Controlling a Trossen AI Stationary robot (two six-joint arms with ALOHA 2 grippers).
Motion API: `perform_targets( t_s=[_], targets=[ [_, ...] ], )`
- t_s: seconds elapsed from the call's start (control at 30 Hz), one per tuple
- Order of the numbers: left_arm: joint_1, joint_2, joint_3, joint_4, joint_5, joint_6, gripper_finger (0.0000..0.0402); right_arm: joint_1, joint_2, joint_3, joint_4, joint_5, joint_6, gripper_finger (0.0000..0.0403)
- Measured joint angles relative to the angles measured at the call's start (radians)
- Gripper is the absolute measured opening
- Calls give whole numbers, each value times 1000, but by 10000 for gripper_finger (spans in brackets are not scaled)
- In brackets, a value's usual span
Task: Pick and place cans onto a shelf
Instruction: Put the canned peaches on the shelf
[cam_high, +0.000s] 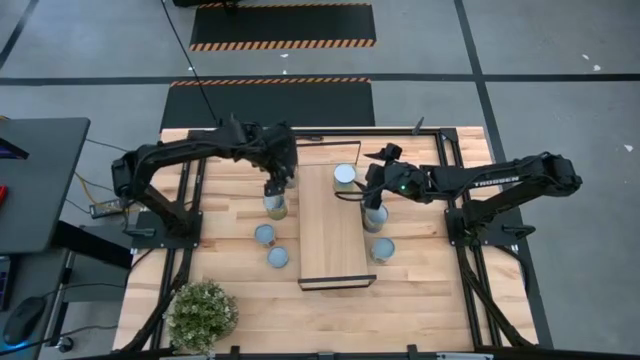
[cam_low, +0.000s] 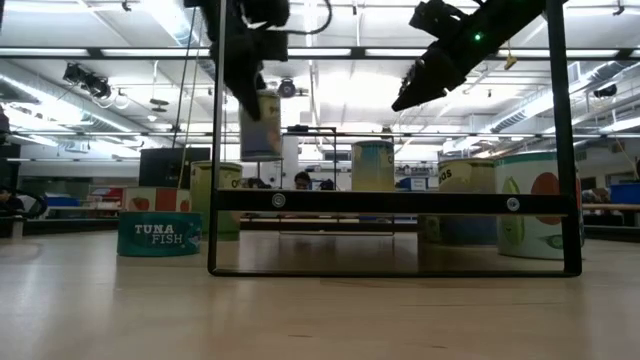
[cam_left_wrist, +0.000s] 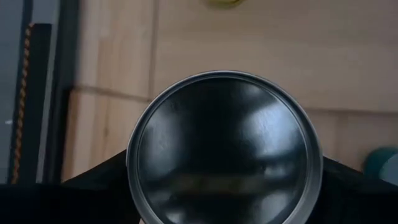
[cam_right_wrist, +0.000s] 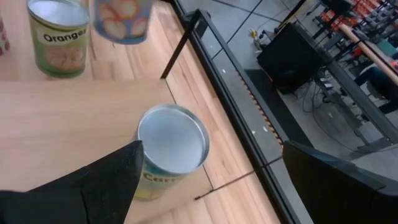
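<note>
My left gripper (cam_high: 275, 185) is shut on a can (cam_low: 260, 125) and holds it in the air at the left of the shelf (cam_high: 333, 225). The can's silvery round top (cam_left_wrist: 224, 149) fills the left wrist view. My right gripper (cam_high: 370, 190) is open above the shelf's far end. Its fingers stand wide apart on either side of a can (cam_right_wrist: 173, 146) that stands upright on the shelf board, and in the low view the gripper (cam_low: 415, 90) is well above that can (cam_low: 372, 165). An "Oranges" can (cam_right_wrist: 59, 37) stands on the table beyond the shelf. My left gripper pinches the can between its two fingers (cam_left_wrist: 93, 186), one on each side of the can's wall just below the rim (cam_left_wrist: 134, 180). The fingers come from above, pointing down. The can hangs upright, lifted clear of the table.
Loose cans stand on the table left of the shelf (cam_high: 265, 234), (cam_high: 278, 257) and right of it (cam_high: 375, 218), (cam_high: 382, 249). A tuna can (cam_low: 158, 233) shows low at the left. The shelf's black end frame (cam_low: 395, 202) faces the near edge. A bushy plant (cam_high: 202, 315) stands near-left.
</note>
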Motion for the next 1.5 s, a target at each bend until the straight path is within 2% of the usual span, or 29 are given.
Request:
perform_targets(
  t_s=[0.23,0.47,0.63,0.9,1.2,1.5],
  targets=[
    [-87,131,86,63,0,-86,313,-5,-9,0,-43,0,14,391],
    [-84,306,214,58,-6,-54,313,-9,-11,0,-111,-1,77,391],
    [-68,373,232,54,-5,-25,313,-1,-11,0,-152,0,112,391],
    [-40,399,233,81,-7,-58,314,2,-11,0,-164,0,122,391],
    [-39,400,231,80,-18,-245,316,2,-11,0,-138,-1,110,391],
    [-57,410,225,69,-15,-279,368,2,-11,0,-123,-8,112,391]
  ],
)
